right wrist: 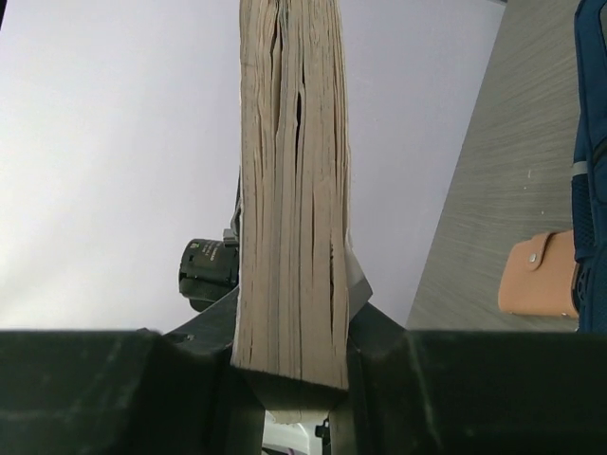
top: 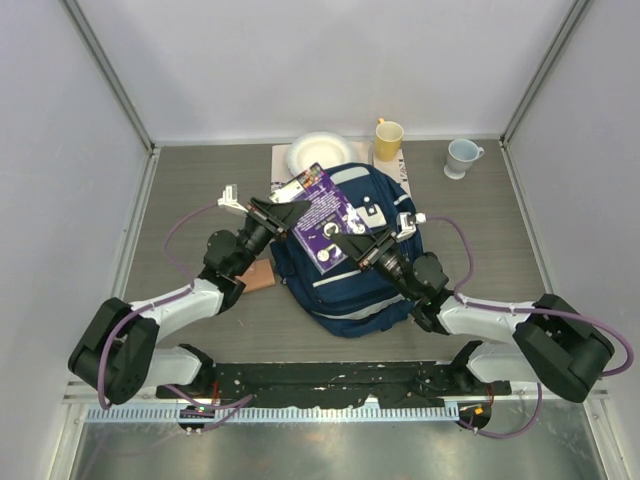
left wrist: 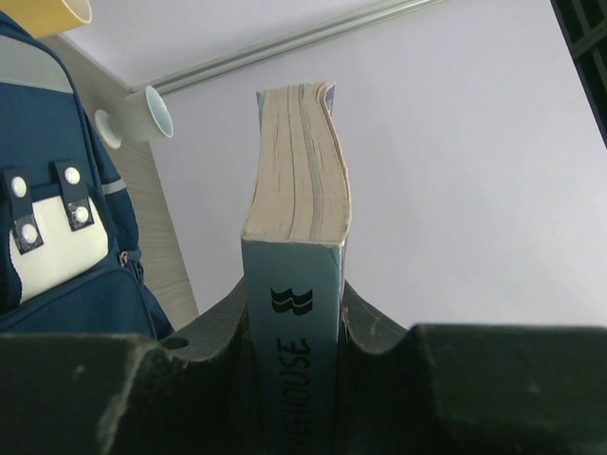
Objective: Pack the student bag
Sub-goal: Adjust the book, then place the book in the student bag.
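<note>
Book [top: 325, 215] pinched in left claw [top: 283, 213] and right claw [top: 357, 243], jaws narrow | student bag [top: 350, 290] beneath both

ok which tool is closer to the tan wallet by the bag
Left. The left tool grips an edge of the purple book just beyond the tan wallet, on the same side of the student bag. The right tool grips the book's opposite edge, over the bag.

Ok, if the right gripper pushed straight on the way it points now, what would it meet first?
The right gripper has its jaws closed on the book. Beyond that, it would probably meet the left gripper, which holds the book's opposite edge, though depth is unclear.
</note>
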`<control>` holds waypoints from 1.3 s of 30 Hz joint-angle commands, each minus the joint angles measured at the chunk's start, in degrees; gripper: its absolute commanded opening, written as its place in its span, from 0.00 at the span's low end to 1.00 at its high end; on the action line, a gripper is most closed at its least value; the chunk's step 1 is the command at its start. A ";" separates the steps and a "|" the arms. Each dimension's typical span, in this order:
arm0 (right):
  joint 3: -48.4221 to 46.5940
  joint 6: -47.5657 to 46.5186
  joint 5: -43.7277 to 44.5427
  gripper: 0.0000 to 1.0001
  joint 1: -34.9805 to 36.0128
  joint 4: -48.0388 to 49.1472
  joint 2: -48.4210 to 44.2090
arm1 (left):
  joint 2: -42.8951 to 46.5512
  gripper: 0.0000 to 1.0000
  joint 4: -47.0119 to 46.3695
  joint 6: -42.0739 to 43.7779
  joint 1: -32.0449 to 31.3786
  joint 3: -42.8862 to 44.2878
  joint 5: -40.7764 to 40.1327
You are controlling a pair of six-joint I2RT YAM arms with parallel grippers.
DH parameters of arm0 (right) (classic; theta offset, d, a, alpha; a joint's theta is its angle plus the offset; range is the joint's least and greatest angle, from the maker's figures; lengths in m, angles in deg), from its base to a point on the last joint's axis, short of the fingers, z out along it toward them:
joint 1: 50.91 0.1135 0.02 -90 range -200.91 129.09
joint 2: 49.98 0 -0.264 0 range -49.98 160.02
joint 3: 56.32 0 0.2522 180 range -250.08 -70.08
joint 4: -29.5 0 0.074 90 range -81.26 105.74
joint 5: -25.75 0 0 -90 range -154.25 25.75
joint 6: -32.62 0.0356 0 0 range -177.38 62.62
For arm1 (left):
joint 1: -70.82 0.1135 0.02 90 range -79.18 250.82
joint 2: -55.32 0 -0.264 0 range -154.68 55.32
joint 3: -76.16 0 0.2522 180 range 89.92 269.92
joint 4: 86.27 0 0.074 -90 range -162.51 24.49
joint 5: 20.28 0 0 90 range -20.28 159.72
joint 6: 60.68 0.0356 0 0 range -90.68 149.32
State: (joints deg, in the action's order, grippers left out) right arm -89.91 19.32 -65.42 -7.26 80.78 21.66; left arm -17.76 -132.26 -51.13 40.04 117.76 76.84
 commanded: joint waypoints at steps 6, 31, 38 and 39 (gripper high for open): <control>1.02 -7.35 7.93 0.01 -0.77 -11.92 -12.99 | 4.69 0.92 17.57 9.85 -1.12 4.93 6.60; -21.74 -17.82 63.30 0.01 -0.86 -107.57 -64.15 | -11.99 1.00 69.41 57.07 -30.82 32.19 3.01; -22.53 -14.75 62.08 0.01 -0.86 -112.40 -65.57 | -16.48 1.00 68.36 56.54 -32.85 33.42 2.47; -22.44 -14.05 61.82 0.01 -0.86 -112.58 -65.31 | -17.44 1.00 68.45 56.45 -32.93 33.60 2.47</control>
State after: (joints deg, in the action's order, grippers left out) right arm -110.57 1.47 -6.08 -8.02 -31.04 -44.35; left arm -33.43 -63.91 4.08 7.19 148.14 80.93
